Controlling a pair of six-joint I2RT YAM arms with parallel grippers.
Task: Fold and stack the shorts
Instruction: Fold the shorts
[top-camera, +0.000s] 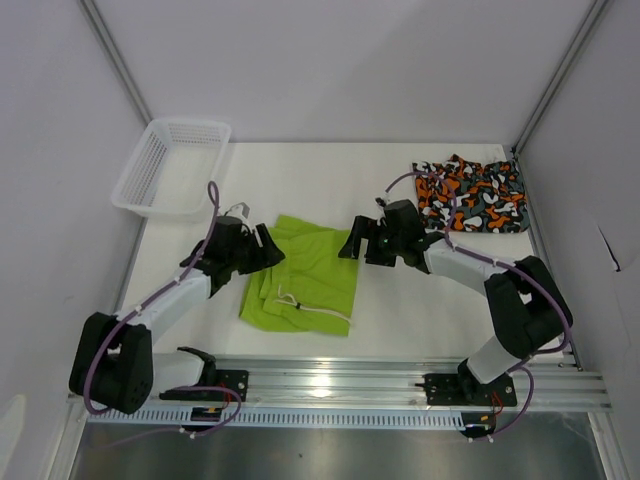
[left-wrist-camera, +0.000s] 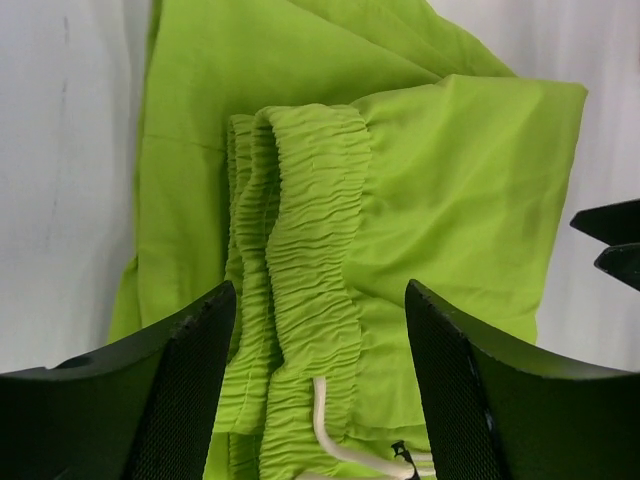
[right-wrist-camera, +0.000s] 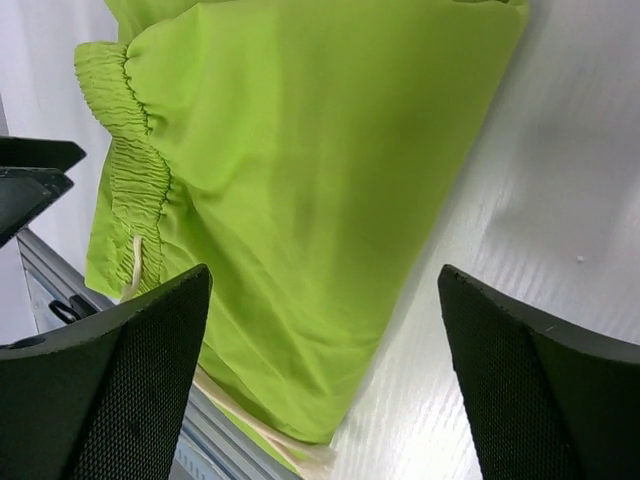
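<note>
Green shorts (top-camera: 303, 277): soft, light, floppy, maybe a bit slippery. Lie folded on desk (top-camera: 400, 300), near middle.
Best hold, I think: thick crinkly waistband (left-wrist-camera: 310, 250) or folded edge, pinching all layers.
Left claw (top-camera: 268, 248): part open, holds nothing, at left edge of green shorts, waistband below its gap.
Right claw (top-camera: 350, 240): wide open, holds nothing, at right edge.
Camo shorts (top-camera: 473, 195): far right corner, well apart from both claws.

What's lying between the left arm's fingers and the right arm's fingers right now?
The green shorts, folded over, lie between the left fingers and the right fingers. The top view shows it plainly.
</note>
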